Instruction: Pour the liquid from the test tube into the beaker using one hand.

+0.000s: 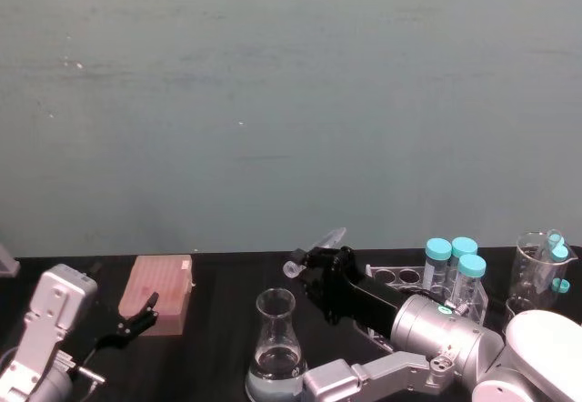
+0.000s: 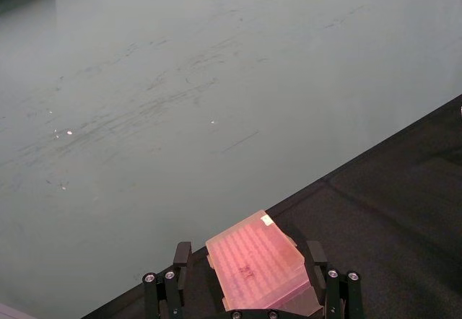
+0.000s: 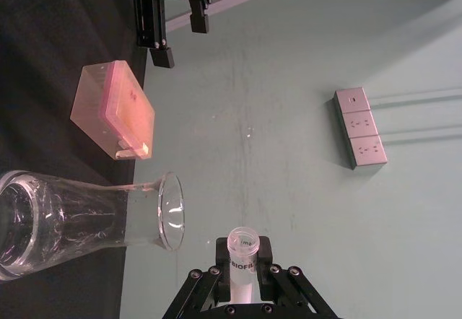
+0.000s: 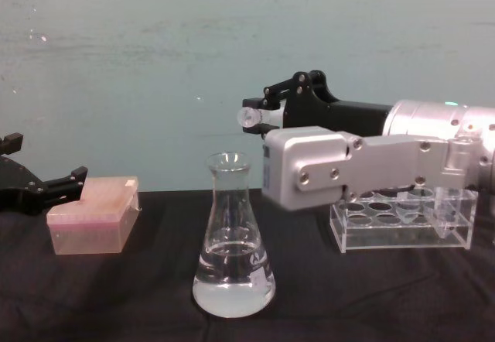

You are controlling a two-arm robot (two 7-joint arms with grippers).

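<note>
The conical flask (image 4: 232, 241) stands near the worktop's (image 4: 348, 295) front edge, about mid-width, with bare surface open on both sides of it. A pink tip box (image 4: 93, 218) lies well to its left; a clear acrylic rack (image 4: 402, 222) sits to its right, nearer the back edge, with 3 teal-capped tubes (image 1: 455, 261) by it. The left end effector (image 1: 136, 316) hangs just beside the tip box toward the left edge, fingers apart, holding nothing.

The worktop is matt black; a plain teal wall (image 1: 273, 102) rises behind its back edge.

The right end effector (image 4: 267, 114) is clamped on the test tube (image 4: 251, 116), held in the air above and just right of the flask's mouth, not touching it. The tube is slim and clear, steeply tilted, its open rim turned toward the flask's side; I cannot tell whether anything is inside it. Clear liquid (image 4: 232, 284) fills the flask's wide base.
</note>
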